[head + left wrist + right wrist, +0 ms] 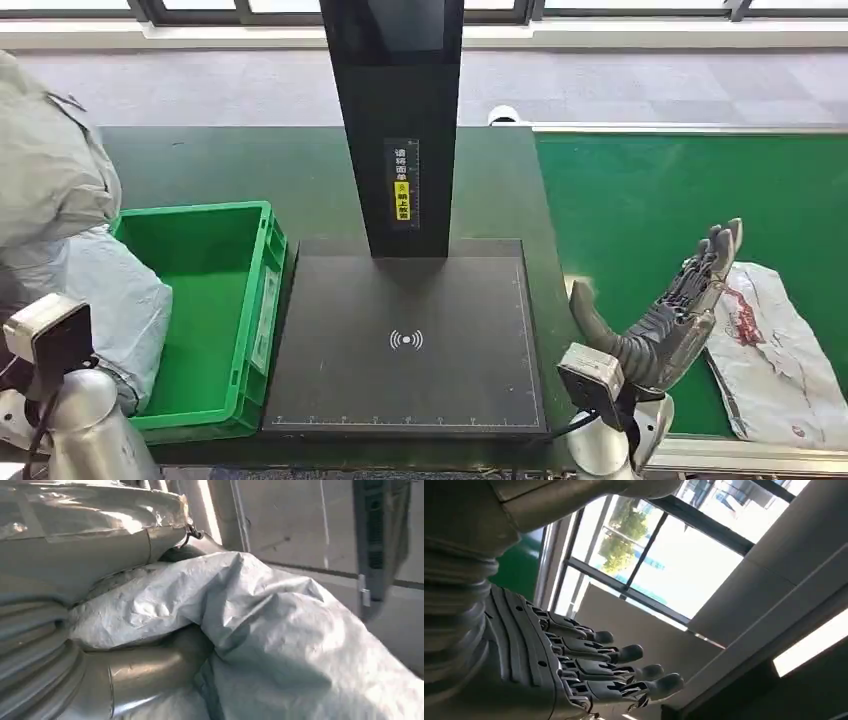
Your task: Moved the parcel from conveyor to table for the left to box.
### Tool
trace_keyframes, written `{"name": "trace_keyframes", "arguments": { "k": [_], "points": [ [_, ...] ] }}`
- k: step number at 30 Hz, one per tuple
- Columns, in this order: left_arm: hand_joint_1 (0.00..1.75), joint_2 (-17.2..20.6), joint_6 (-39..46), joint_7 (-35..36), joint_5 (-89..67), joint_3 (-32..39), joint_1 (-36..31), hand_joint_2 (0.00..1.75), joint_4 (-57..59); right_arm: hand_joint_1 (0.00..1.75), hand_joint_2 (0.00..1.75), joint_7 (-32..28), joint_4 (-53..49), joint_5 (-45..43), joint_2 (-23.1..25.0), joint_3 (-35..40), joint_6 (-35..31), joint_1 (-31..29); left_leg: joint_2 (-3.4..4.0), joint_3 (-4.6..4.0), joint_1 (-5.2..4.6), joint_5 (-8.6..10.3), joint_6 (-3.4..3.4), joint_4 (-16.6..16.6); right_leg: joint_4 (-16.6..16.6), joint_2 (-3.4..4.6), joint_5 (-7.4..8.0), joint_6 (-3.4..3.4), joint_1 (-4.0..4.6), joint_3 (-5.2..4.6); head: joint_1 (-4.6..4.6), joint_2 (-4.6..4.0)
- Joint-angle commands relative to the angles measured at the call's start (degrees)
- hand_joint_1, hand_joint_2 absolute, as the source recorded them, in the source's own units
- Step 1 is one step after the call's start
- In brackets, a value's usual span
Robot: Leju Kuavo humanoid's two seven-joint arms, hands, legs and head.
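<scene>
black scanner stand (400, 120) | scan pad (405, 340) | windows (659, 555)

Daylight, even and bright in head view; soft shadows. Right wrist view: windows (664, 565) blown out, ceiling light strip (811, 647) glaring. Left wrist view: close grey plastic wrap (280, 630) soft-focused, background blurred.

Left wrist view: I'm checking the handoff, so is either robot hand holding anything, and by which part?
The left robot hand grips a grey parcel bag by a bunched fold. The right robot hand holds nothing, fingers apart.
</scene>
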Motion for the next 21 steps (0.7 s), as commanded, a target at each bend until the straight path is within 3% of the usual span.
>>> {"name": "trace_keyframes", "arguments": {
  "k": [1,11,21],
  "points": [
    [1.75,-1.5,-0.1,0.3,-0.7,8.5,-5.1,1.75,3.9,0.0,1.75,0.4,-0.6,-0.1,0.1,-1.8,0.1,-0.5,-0.08,0.11,-0.01,0.01,0.03,-0.1,-0.1,-0.09,-0.02,-0.01,0.0,0.13,0.0,-0.02],
    [1.75,-1.5,-0.1,11.2,-19.0,8.0,-5.6,1.75,10.5,0.0,1.75,1.5,-2.8,0.6,-0.6,-1.6,0.1,1.3,-0.18,0.11,-0.02,0.03,0.02,-0.1,-0.1,-0.2,-0.03,-0.01,-0.02,0.15,0.0,-0.02],
    [1.75,-1.5,-0.1,11.6,-19.2,7.5,-5.3,1.75,10.9,0.0,1.75,1.5,-2.9,0.6,-0.6,-1.7,0.1,1.3,-0.15,0.22,0.02,0.02,0.04,-0.2,-0.2,-0.17,-0.02,-0.01,0.03,0.28,0.0,0.0]
  ]
}}
